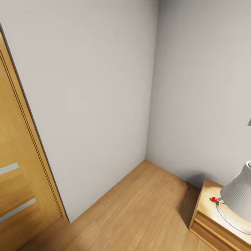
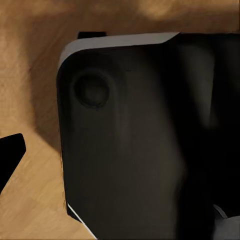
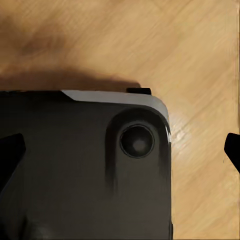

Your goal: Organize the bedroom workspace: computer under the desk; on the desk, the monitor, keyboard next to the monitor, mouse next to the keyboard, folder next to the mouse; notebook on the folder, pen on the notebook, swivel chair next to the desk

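Leftmost, the oak door (image 1: 17, 181) stands against the pale grey wall (image 1: 90, 97) of the bedroom. Right of the door the wall runs to a corner, with the light wood floor (image 1: 139, 212) below it. Further right of the door, a low oak cabinet (image 1: 209, 223) carries a ribbed grey lamp (image 1: 238, 197) with a small red dot (image 1: 214, 199) at its base. Each wrist view looks down on a dark rounded robot part (image 3: 85, 170) over the floor; dark finger tips (image 3: 232, 150) sit at opposite picture edges, so the right gripper looks spread; I cannot tell for the left.
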You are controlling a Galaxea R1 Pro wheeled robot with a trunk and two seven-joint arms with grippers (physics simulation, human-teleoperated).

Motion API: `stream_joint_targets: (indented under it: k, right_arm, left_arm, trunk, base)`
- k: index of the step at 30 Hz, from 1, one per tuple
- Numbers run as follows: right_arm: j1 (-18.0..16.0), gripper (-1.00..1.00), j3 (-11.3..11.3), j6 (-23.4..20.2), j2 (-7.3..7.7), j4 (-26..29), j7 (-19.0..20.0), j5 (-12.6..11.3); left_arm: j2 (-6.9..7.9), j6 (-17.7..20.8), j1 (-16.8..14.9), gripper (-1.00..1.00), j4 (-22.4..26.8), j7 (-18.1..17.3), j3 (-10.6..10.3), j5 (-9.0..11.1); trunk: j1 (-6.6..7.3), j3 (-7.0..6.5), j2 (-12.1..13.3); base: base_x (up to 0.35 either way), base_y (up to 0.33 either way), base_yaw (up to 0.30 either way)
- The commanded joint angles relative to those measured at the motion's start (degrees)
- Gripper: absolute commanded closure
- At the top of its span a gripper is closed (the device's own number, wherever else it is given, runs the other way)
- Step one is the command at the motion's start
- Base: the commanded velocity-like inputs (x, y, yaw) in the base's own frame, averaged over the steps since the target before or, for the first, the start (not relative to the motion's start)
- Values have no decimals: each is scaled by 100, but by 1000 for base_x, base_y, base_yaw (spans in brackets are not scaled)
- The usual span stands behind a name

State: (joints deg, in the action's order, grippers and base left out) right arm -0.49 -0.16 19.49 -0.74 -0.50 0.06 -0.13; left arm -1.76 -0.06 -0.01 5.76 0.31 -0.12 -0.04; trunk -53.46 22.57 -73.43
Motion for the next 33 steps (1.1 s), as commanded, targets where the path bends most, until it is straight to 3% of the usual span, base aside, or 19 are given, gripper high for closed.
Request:
stream_joint_targets:
  k: [1,4,10,11,16,17,21,22,25,27,33]
  right_arm:
    - [-3,-100,-6,303,-2,0,0,-5]
    - [-3,-100,-3,1051,-4,200,2,1]
    - [-3,-100,-5,1516,3,991,-5,-3]
    - [-3,-100,-6,1537,5,1092,-5,-3]
    - [-11,-100,-10,1612,13,1616,-6,-5]
    - [-14,-100,-10,1615,18,1639,-6,-5]
    - [-32,-100,-16,1630,89,1672,-27,-12]
    - [-37,-100,-17,1633,99,1631,-37,-14]
    - [-42,-100,-18,1638,109,1517,-51,-18]
    - [-46,-100,-19,1722,115,1410,-99,-19]
    - [-47,-100,-12,2129,106,1322,-337,-15]
  left_arm:
    - [45,-2,1,-100,166,3,0,1]
    - [116,-4,1,-100,828,4,2,3]
    - [140,-12,1,-100,1595,16,19,123]
    - [140,-12,1,-100,1660,15,28,185]
    - [161,-43,1,-100,1849,-27,65,924]
    - [178,-69,1,-100,1836,-33,69,990]
    - [349,-688,1,-100,1549,-51,85,1190]
    - [375,-1057,1,-100,1395,-54,77,1214]
    - [394,-1642,1,-100,1170,-56,63,1233]
    - [402,-2368,1,-100,953,-57,62,1246]
    - [404,-2728,1,-100,858,-57,71,1251]
  trunk:
    - [23,-13,38]
    - [89,-67,159]
    - [220,-174,399]
    - [242,-192,439]
    - [352,-282,640]
    - [374,-300,680]
    - [418,-336,760]
    - [418,-336,760]
    - [418,-336,760]
    - [418,-336,760]
    - [418,-336,760]
  base:
    - [0,0,12]
    - [0,0,120]
    - [0,0,246]
    - [0,0,275]
    - [0,0,284]
    - [0,0,287]
    - [0,0,289]
    - [0,0,289]
    - [0,0,290]
    - [0,0,291]
    - [0,0,293]
